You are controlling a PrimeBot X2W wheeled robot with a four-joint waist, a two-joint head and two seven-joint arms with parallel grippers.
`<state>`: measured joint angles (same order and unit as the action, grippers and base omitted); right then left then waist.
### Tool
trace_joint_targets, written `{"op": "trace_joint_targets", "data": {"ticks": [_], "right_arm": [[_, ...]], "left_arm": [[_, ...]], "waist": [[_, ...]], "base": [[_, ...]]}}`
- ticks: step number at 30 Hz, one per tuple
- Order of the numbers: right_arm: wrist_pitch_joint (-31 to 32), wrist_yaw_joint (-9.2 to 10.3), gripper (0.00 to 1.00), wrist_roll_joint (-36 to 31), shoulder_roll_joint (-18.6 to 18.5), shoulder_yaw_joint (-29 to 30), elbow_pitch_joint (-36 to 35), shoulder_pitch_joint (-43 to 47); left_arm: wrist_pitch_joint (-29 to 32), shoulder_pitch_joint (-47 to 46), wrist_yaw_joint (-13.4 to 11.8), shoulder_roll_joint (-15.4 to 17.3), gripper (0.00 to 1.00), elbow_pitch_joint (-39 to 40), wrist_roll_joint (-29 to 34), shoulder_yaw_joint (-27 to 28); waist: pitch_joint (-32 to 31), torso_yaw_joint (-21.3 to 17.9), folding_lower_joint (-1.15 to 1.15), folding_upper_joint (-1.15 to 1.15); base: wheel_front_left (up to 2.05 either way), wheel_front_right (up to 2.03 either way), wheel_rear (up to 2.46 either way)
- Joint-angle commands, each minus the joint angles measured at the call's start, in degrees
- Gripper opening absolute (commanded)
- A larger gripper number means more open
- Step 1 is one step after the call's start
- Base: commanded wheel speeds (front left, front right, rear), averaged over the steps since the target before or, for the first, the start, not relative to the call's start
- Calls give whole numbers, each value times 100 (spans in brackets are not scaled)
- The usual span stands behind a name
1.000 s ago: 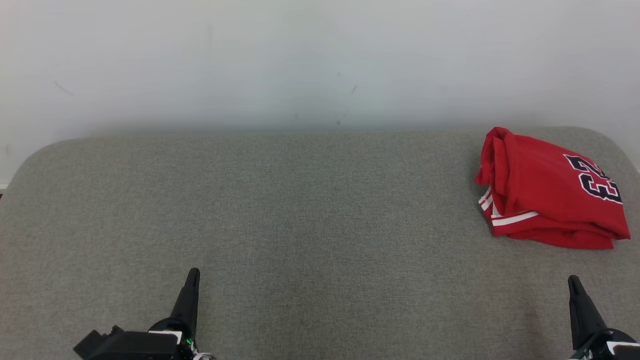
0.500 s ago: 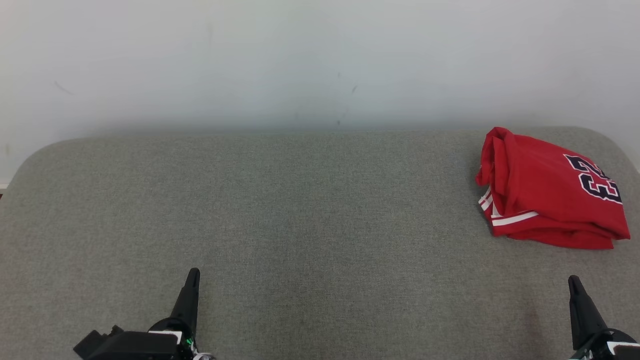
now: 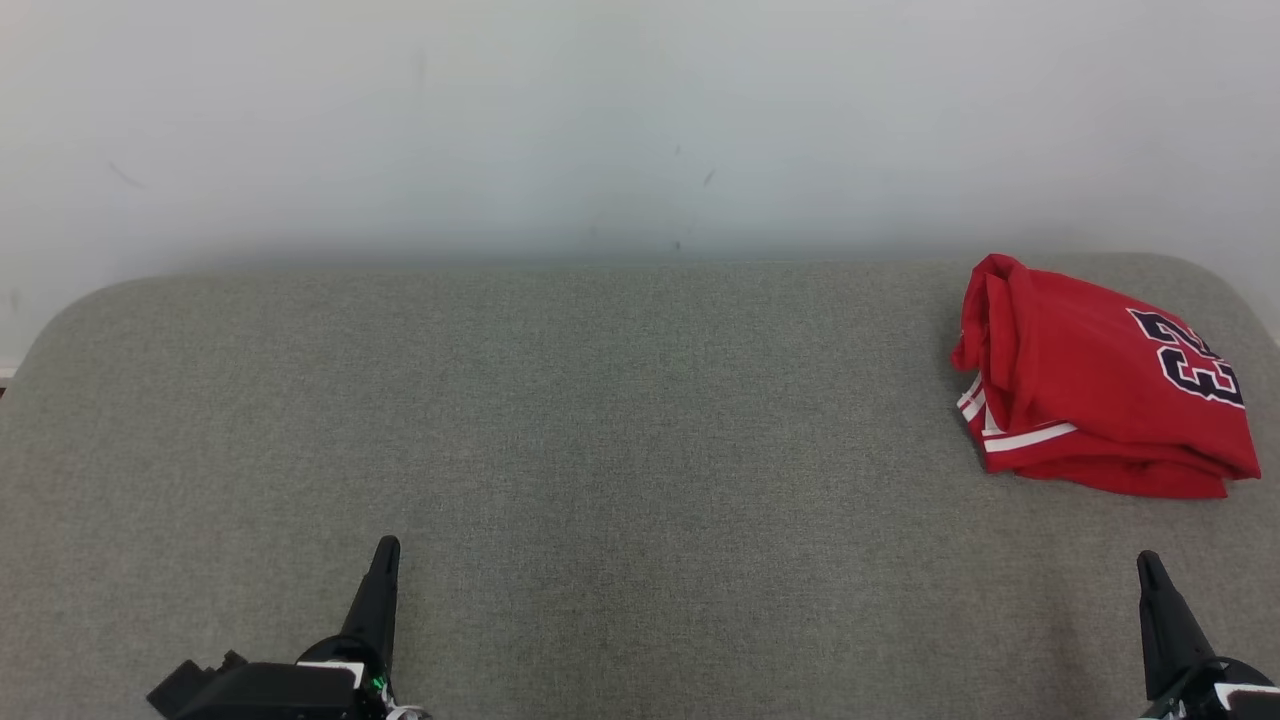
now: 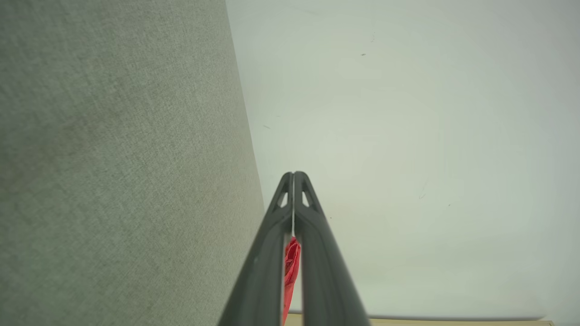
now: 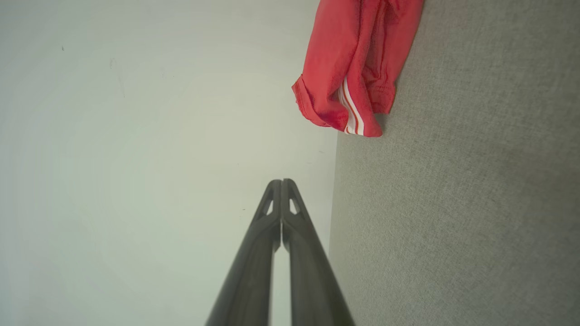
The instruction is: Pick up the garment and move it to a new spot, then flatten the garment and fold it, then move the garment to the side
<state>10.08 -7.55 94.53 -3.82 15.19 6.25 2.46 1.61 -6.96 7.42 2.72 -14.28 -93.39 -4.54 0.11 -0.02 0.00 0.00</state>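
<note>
Number: "23", dark navy digits edged in white, turned sideways in the head view.
Stands on: the top face of the folded red garment.
Place: ahead of the right gripper, slightly to its right, and far to the right of the left gripper.

Left arm: left end effector sits at the lower left of the head view, its two dark fingers pressed together, tips pointing up the frame, empty. Right arm: right end effector sits at the lower right in the same pose, fingertips meeting, empty. The two are well apart.
</note>
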Motion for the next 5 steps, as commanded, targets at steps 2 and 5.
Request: {"op": "trace_joint_targets", "data": {"ticks": [2, 5], "right_arm": [[21, 12, 0, -21, 21, 15, -18, -26], [24, 12, 0, -19, 23, 19, -17, -27]], "left_arm": [[2, -14, 15, 30, 0, -9, -48, 7], [2, -14, 15, 30, 0, -9, -48, 7]], "waist": [[0, 0, 0, 0], [0, 0, 0, 0]], "base": [[0, 0, 0], [0, 0, 0]]}}
